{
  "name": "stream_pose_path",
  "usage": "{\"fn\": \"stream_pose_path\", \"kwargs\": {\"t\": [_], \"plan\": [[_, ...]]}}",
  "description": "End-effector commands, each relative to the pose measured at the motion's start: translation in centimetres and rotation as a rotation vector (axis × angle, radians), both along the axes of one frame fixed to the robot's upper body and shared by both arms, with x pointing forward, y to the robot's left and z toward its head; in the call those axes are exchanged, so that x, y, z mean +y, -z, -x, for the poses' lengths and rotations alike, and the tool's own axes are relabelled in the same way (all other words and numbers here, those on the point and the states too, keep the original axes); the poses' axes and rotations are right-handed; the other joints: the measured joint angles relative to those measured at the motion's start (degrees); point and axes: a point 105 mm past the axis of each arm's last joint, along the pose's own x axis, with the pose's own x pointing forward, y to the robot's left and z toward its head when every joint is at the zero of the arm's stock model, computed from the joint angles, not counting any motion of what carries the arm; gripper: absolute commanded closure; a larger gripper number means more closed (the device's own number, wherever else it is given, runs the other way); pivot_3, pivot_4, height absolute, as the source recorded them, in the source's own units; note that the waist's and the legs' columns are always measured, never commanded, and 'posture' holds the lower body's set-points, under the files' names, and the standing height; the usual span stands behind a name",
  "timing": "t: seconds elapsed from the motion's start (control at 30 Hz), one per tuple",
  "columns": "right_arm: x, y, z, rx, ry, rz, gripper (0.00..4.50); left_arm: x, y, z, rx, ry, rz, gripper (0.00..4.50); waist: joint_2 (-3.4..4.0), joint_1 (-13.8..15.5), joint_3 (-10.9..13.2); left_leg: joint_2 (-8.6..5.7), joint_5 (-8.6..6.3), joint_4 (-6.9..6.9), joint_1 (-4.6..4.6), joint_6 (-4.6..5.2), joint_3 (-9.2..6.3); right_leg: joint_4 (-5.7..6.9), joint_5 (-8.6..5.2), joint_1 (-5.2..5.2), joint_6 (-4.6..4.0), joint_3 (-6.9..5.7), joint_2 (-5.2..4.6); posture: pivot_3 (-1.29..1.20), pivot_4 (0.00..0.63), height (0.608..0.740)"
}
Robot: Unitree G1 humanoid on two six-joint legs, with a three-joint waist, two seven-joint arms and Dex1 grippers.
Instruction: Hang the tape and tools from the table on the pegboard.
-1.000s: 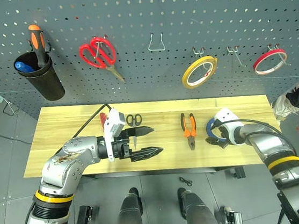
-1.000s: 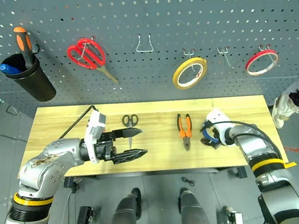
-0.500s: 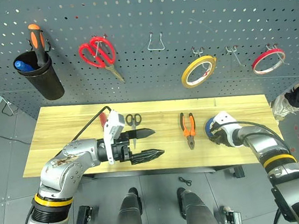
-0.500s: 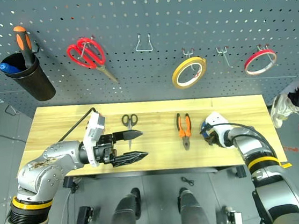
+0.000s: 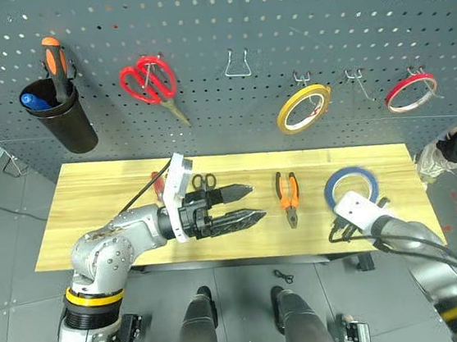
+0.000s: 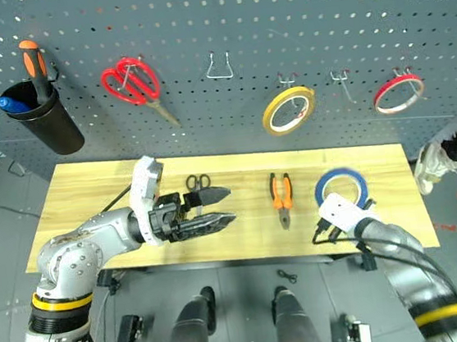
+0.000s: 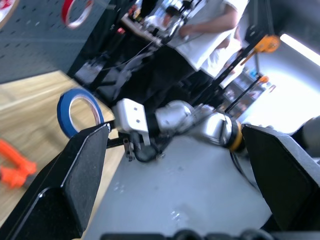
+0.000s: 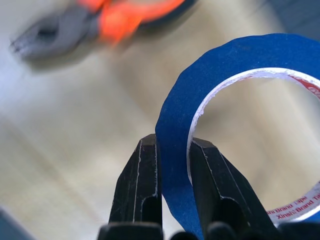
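Blue tape (image 5: 351, 185) stands on edge above the counter's (image 5: 91, 195) right end, hole facing us, its wall pinched in the right pincer (image 8: 172, 150). Pliers (image 5: 288, 196) lie lengthwise toward the pegboard (image 5: 212, 24), handles rearward. The left pincer (image 5: 237, 205) gapes wide, empty.

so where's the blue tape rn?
In the head views the blue tape is at the table's right end, right of the pliers, pinched by its wall in the right gripper.
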Motion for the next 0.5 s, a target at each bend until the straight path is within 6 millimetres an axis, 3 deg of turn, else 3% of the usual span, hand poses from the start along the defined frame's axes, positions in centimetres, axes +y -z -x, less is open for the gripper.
{"fn": "stream_pose_path", "kwargs": {"t": [0.03,0.13,0.23,0.5], "plan": [[1.0,-7.3,0.6,-0.391,-0.016,0.114,4.04,0.4,-3.6,-0.1,-0.018,-0.010,0.137,0.00,-0.02,-0.7,0.0,-0.02,0.05,0.02,0.01,-0.08,-0.01,-0.02,0.07,0.02,0.03,0.00,-0.01,0.10,0.313,0.740],[1.9,-9.8,-0.3,-0.505,-0.045,0.135,4.04,0.8,-6.0,-1.0,-0.033,-0.060,0.223,0.00,-0.08,-1.3,0.0,-0.05,0.23,0.06,0.02,-0.24,-0.01,-0.11,0.28,0.09,0.08,0.03,-0.03,0.09,0.300,0.740],[2.0,-10.9,-1.9,-0.526,-0.052,0.109,4.04,0.8,-7.6,-1.1,-0.033,-0.062,0.279,0.00,-0.12,-1.4,-0.1,-0.10,0.31,0.05,0.01,-0.21,-0.04,-0.15,0.40,0.12,0.13,0.04,-0.03,0.10,0.287,0.740],[0.0,-10.7,-5.6,-0.471,-0.003,-0.047,4.04,0.6,-7.2,-1.1,-0.021,-0.076,0.266,0.00,-0.13,-0.7,-0.1,-0.15,0.32,-0.08,-0.05,-0.19,-0.09,-0.29,0.68,0.14,-0.28,0.02,-0.05,0.13,0.276,0.740]]}}
